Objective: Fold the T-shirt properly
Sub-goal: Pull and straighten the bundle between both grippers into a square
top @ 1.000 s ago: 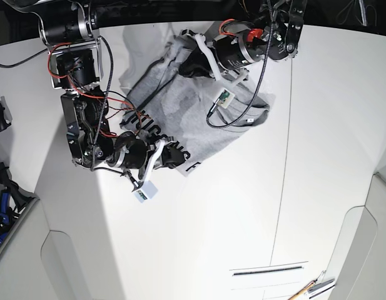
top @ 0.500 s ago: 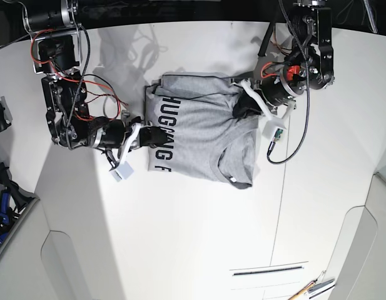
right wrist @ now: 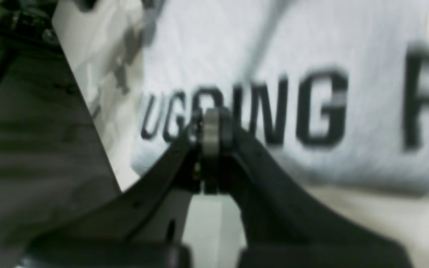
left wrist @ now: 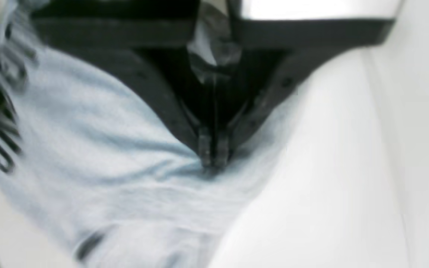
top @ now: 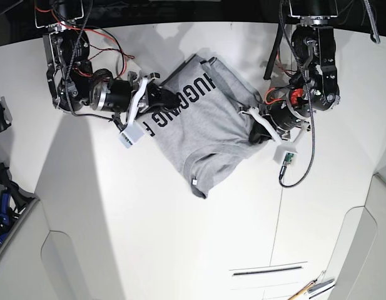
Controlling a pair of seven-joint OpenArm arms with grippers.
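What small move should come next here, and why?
Probably turn the T-shirt a little with both grippers until its lettered edge runs straighter: the left gripper and right gripper are closed at opposite sides of it, while the folded bundle lies slantwise in the base view.

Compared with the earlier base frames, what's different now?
Since the last earlier frame, the T-shirt has turned so its lettering runs diagonally, with the collar end swung nearer the front and toward the image's left. The right gripper has moved up the image; the left gripper has shifted slightly down and right. Both remain at the shirt's sides, jaws closed.
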